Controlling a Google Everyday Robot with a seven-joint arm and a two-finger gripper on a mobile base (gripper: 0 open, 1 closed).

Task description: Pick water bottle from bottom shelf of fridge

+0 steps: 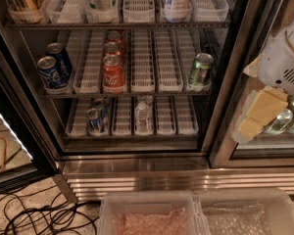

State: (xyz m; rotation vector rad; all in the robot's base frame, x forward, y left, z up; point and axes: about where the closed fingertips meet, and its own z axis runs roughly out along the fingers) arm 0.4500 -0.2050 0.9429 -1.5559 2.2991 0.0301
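The fridge (137,173) stands open in front of me, with wire racks and a ribbed steel base. On its bottom shelf (183,130), lined with white slotted lane trays, the small clear water bottle (143,113) stands upright in the middle lane near the front. My gripper (257,114), pale yellow below the white arm housing (284,58), hangs at the right in front of the closed glass door. It is well to the right of the bottle and apart from it.
Two blue-and-silver cans (95,117) stand two lanes left of the bottle. Red cans (112,71), blue cans (53,68) and a green can (201,68) sit one shelf up. Two clear plastic bins (149,214) sit below the fridge. Black cables (36,214) lie on the floor at left.
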